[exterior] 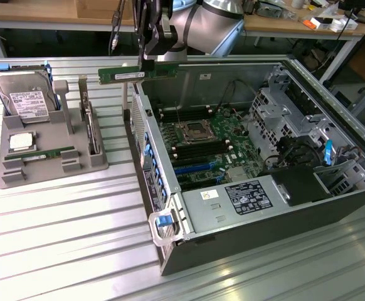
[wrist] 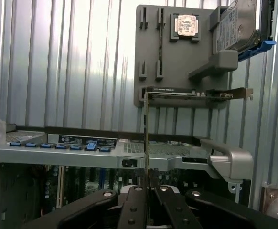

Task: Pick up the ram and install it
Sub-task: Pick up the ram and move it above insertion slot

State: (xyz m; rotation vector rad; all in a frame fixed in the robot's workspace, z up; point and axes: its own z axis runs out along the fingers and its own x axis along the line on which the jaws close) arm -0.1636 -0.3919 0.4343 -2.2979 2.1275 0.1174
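Gripper [exterior: 148, 61] clenched on ram [exterior: 127, 74] — most of stick juts toward exterior view's left. Long axis level, roughly parallel to memory slots [exterior: 198, 152], which lie below and toward exterior view's right inside open computer case [exterior: 283, 207]. Stick hangs over case wall, well apart from slots. Count — one arm, one ram held, second green stick [exterior: 44, 153] in grey tray [exterior: 95, 164], one hard drive [exterior: 27, 100], one processor [exterior: 21, 141], all on worktop [exterior: 76, 238].

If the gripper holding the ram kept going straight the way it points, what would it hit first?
Probably the rim of the computer case, by the blue tabs: the gripper, shut on the ram, hangs about over that edge. Depth is unclear, and the ram would touch first.
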